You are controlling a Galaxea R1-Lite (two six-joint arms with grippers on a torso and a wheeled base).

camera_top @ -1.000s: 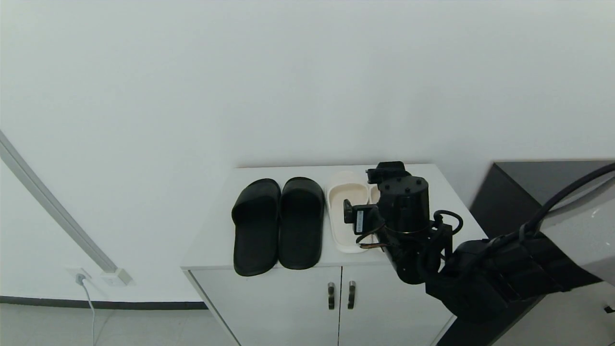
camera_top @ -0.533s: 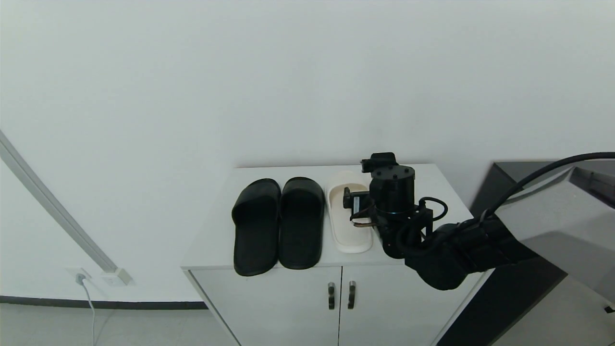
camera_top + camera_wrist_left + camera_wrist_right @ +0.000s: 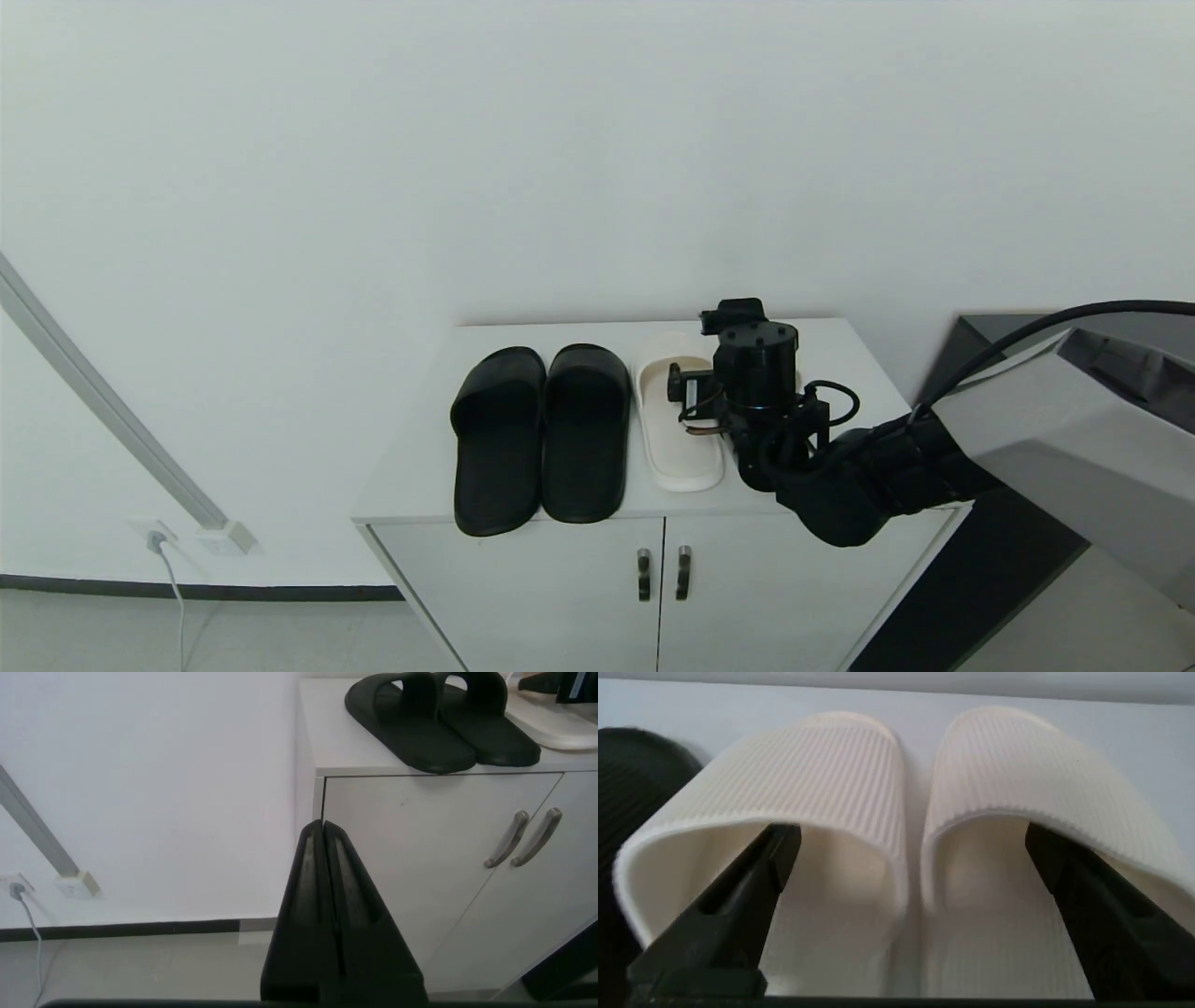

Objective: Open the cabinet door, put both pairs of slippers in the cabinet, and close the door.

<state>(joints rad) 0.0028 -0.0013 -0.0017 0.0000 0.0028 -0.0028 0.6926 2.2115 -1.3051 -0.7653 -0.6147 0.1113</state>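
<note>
While cabinet doors sit closed | right gripper splayed, seemingly inside white slippers | left gripper clenched

1. My right arm is matte black along the forearm, swelling into a rounded joint housing.
2. Its wrist is a black cylinder; the flat end cap carries a ring of small screws.
3. A small black camera block is bracketed to the wrist's side, with thin black cable loops curling beside it.
4. Farther back I see an angular silver-grey casing, with a thick black cable arching over it.
5. The right gripper has two flat, tapered black fingers.
6. The left gripper is black too, its fingers forming one narrow wedge with a thin seam between them.
</note>
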